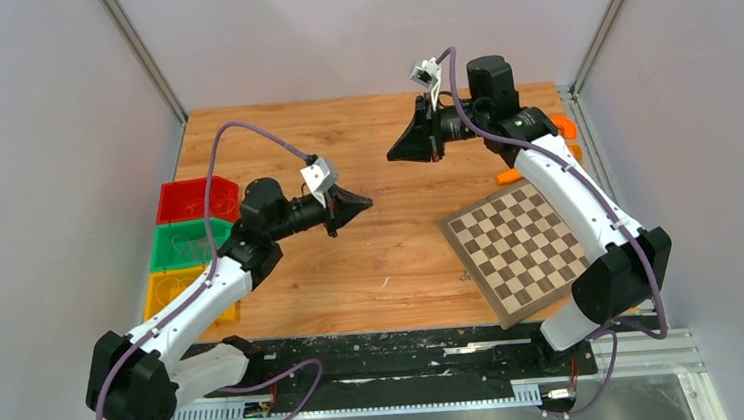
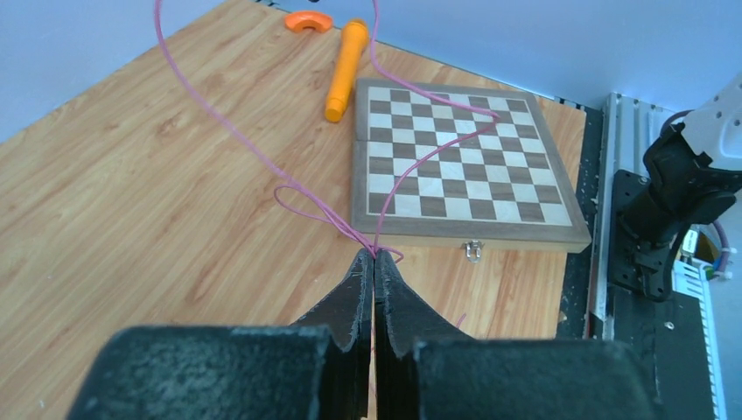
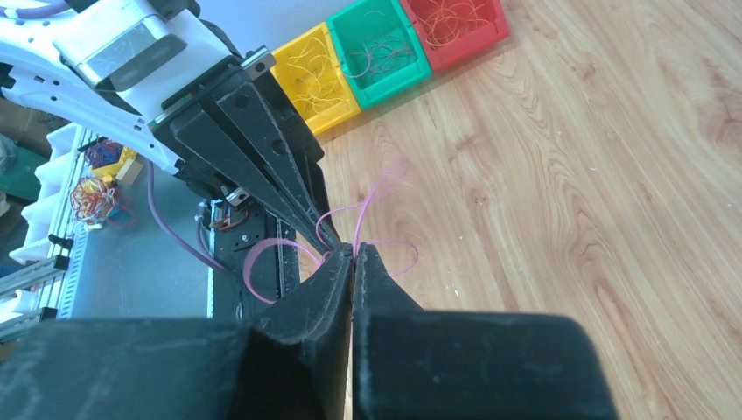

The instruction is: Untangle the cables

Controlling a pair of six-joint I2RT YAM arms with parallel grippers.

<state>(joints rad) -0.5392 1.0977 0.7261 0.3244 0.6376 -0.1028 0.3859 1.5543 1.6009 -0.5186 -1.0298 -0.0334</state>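
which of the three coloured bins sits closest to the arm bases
The yellow bin, at the near end of the row. The green bin sits in the middle, and the red bin is farthest back.

Wooden table sitting inside a pale enclosure.
Plain grey walls are filling the left, right and top of the frame; metal posts are slanting at both upper corners.
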